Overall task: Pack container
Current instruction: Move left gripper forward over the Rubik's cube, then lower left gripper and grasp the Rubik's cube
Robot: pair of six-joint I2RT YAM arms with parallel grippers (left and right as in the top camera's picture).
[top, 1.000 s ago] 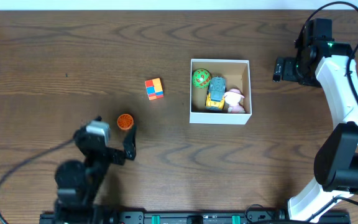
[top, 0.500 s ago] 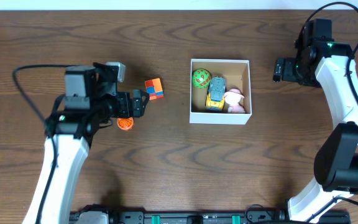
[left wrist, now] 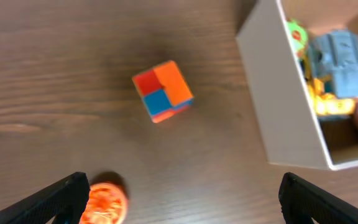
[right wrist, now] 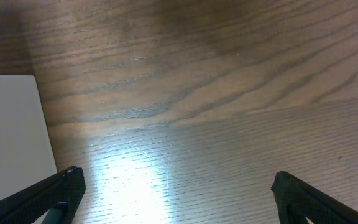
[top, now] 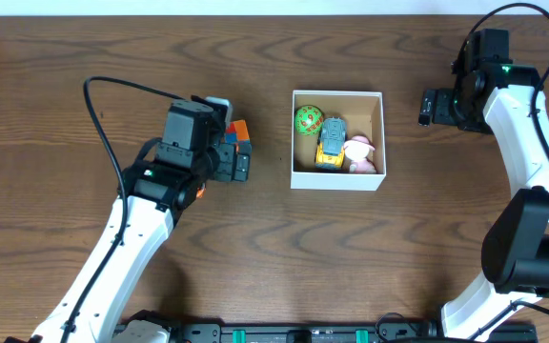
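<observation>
White-walled, tan-floored container [top: 362,107] holds a green patterned ball [top: 309,120], a yellow-and-grey toy vehicle [top: 331,142] and a pink-white figure [top: 359,152]; beside it, a red-orange-blue cube [left wrist: 162,91].

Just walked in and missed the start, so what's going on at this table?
Two robot arms are packing small toys into the container. A green ball, a yellow truck and a pink toy already lie inside. The left tool, open, hovers near the multicoloured cube outside, left of the container. An orange disc nearby is also unpacked. The right tool is open and empty, off to the container's right.
</observation>
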